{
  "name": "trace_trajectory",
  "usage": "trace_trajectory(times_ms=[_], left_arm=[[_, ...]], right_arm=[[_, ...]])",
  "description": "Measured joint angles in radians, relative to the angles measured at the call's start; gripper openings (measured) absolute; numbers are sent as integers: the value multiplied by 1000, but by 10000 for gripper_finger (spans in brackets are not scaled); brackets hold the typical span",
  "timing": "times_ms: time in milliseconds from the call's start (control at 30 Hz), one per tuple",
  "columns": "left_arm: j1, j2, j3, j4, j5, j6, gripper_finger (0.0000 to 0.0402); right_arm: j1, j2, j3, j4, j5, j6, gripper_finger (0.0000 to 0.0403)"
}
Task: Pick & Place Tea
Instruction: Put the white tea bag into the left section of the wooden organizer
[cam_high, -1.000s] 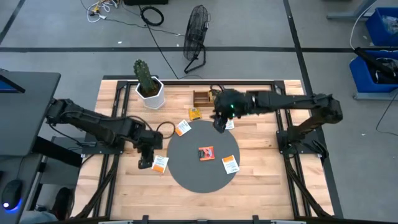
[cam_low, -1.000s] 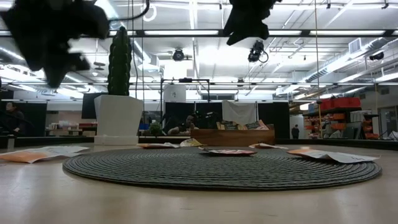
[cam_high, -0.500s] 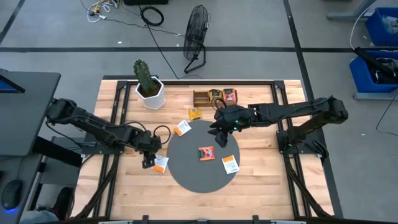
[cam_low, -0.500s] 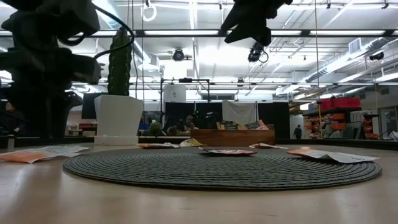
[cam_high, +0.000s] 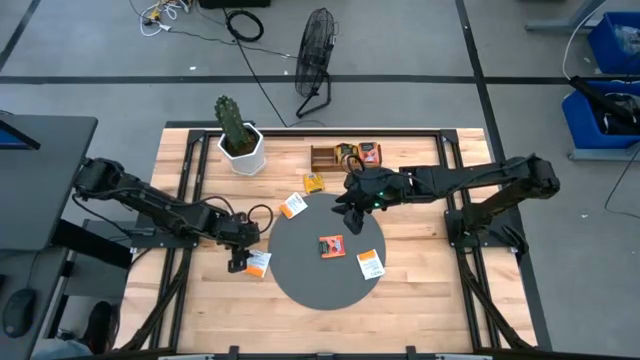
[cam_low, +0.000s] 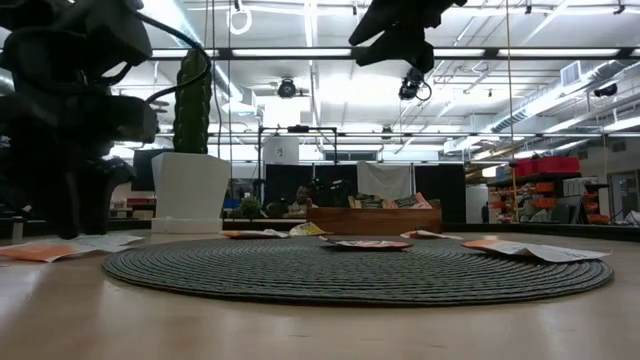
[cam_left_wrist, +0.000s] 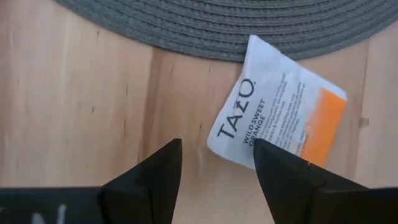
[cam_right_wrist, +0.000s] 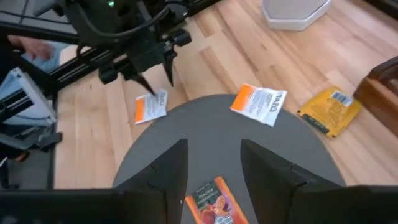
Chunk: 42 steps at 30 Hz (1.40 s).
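The tea is scattered around the round grey mat (cam_high: 322, 250) in the middle of the high view. One red-orange sachet (cam_high: 331, 245) sits near the mat's centre, a white-and-orange one (cam_high: 371, 264) lies at its lower right edge, and another white-and-orange one (cam_high: 293, 205) is off its upper left edge next to a yellow packet (cam_high: 314, 183). The sachet by the left gripper (cam_high: 258, 262) is on bare wood just left of the mat.

The left gripper (cam_left_wrist: 212, 163) is right down over that sachet's near corner, fingers spread apart with nothing between them. The right gripper (cam_high: 349, 219) hovers over the mat's upper right part, fingers also parted and empty.

Further up the frame are the wooden tray (cam_high: 324, 157) and a potted cactus (cam_high: 238, 135) at upper left.
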Motion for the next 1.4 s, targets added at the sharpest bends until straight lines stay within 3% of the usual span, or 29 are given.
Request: trace_trajectory(times_ms=[200,733,933,1067,1400], left_arm=[[0,0,-8,46,1,12,170],[-18,89,-4,69,24,33,15],[-18,93,34,41,26,3,3],[-16,94,126,-9,-15,7,2],[7,93,394,-207,-290,197,1]], right_arm=[[-1,0,0,14,46,6,155],[-31,0,0,14,80,52,155],[-32,0,0,18,76,52,155],[-38,0,0,43,15,52,155],[-127,1,13,76,-252,60,155]])
